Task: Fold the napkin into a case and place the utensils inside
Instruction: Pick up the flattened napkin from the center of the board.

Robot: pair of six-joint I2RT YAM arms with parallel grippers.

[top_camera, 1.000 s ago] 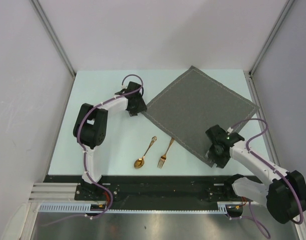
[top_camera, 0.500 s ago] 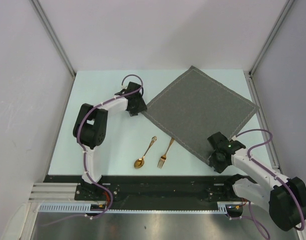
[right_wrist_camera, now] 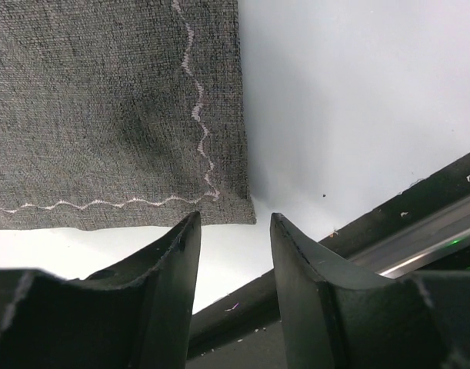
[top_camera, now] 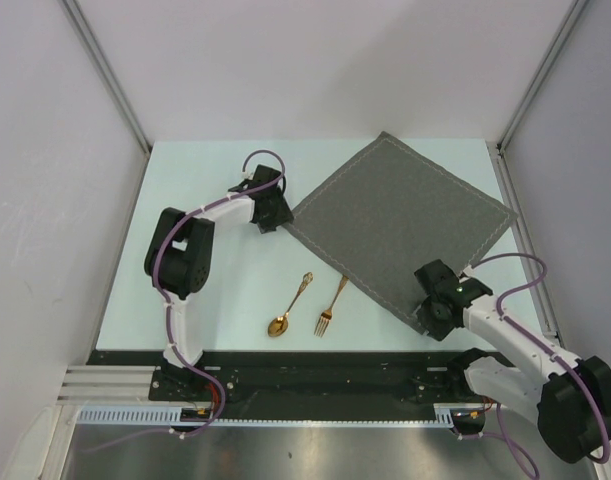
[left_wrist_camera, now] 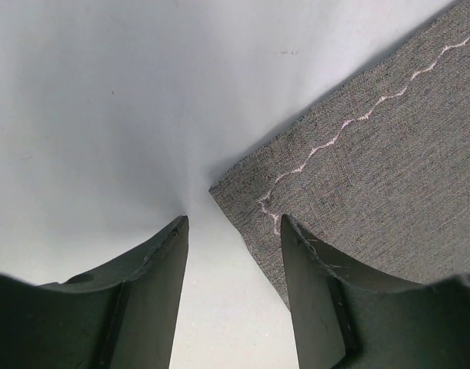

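Grey napkin (top_camera: 400, 225) lies unfolded, spoon (top_camera: 292, 302) and fork (top_camera: 333, 302) loose on the tabletop (top_camera: 240, 290); left jaws and right jaws stand released at its corners.

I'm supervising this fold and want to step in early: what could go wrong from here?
1. The napkin lies flat, and both arms' open jaws only frame its left and near corners. Closing could slip off and miss the cloth.
2. The right jaws sit close to the table's front edge and may scrape it.
3. The fork and spoon lie close to the napkin's edge, so a dragged fold could shove them.
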